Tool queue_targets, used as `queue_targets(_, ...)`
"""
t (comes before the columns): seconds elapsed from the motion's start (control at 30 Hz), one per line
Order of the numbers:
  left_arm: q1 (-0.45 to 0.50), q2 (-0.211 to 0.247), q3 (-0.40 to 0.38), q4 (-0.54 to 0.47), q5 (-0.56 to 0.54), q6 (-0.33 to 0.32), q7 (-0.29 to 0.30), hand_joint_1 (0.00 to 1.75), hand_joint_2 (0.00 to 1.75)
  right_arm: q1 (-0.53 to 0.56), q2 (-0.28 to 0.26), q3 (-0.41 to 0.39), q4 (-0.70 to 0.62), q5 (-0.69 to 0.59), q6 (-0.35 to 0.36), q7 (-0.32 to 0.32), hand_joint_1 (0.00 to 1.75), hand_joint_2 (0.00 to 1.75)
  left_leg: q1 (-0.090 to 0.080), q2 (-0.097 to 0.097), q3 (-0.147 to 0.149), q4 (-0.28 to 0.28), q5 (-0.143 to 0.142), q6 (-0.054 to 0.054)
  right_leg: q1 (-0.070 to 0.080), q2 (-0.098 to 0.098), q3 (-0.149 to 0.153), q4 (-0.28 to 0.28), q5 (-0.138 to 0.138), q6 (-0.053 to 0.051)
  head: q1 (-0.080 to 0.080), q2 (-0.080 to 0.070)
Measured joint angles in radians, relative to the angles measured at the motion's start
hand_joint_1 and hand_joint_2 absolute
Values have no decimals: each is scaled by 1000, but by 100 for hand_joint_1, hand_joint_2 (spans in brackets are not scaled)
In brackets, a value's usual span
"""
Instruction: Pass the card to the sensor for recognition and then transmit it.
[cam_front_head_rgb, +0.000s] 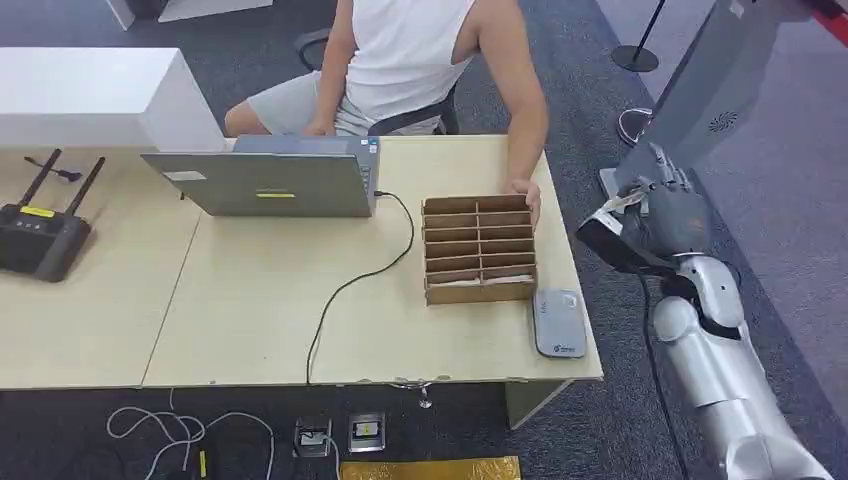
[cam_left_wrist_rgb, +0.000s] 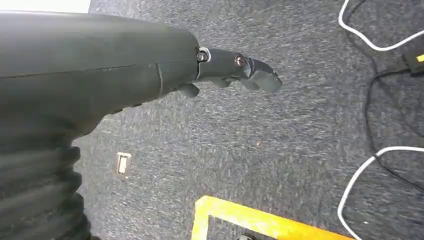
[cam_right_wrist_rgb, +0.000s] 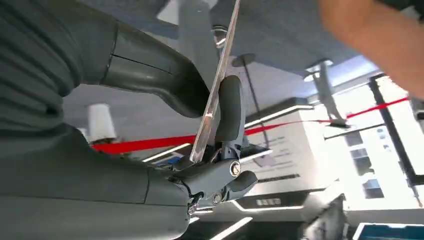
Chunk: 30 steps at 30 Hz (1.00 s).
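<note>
My right hand (cam_front_head_rgb: 665, 215) hovers off the table's right edge, beyond the far end of the sensor, and holds a thin white card (cam_front_head_rgb: 612, 206). The right wrist view shows the card (cam_right_wrist_rgb: 216, 90) edge-on, pinched between the thumb and a dark finger (cam_right_wrist_rgb: 229, 107). The sensor (cam_front_head_rgb: 558, 322), a flat grey-white pad, lies at the near right corner of the table (cam_front_head_rgb: 250, 320). My left hand (cam_left_wrist_rgb: 235, 70) hangs over the carpet, holding nothing, one finger stretched out.
A cardboard divider box (cam_front_head_rgb: 478, 250) stands just beyond the sensor, and a seated person's hand (cam_front_head_rgb: 527, 195) rests on its far right corner. A laptop (cam_front_head_rgb: 265, 180), its black cable (cam_front_head_rgb: 350, 285) and a router (cam_front_head_rgb: 40, 235) occupy the table's middle and left. A grey kiosk (cam_front_head_rgb: 715, 80) stands behind my right hand.
</note>
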Motion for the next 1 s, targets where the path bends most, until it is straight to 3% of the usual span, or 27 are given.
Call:
queue_targets(0.23,3,0,0,0,0,-7,-13,0,175,108,-62,-115,6,-19,21,16,175,175,0,1,0,0,0,0,0,0,0,0,0,0,0,0)
queue_targets(0.43,4,5,0,1,3,-12,-14,0,175,169,-69,-163,10,17,34,18,175,175,0,2,0,0,-1,-1,0,1,0,0,0,0,0,0)
queue_targets(1.0,2,5,0,2,-4,-13,-14,0,175,214,-1,-152,46,57,72,-17,175,175,0,2,0,0,-1,-1,0,1,1,0,0,0,0,0)
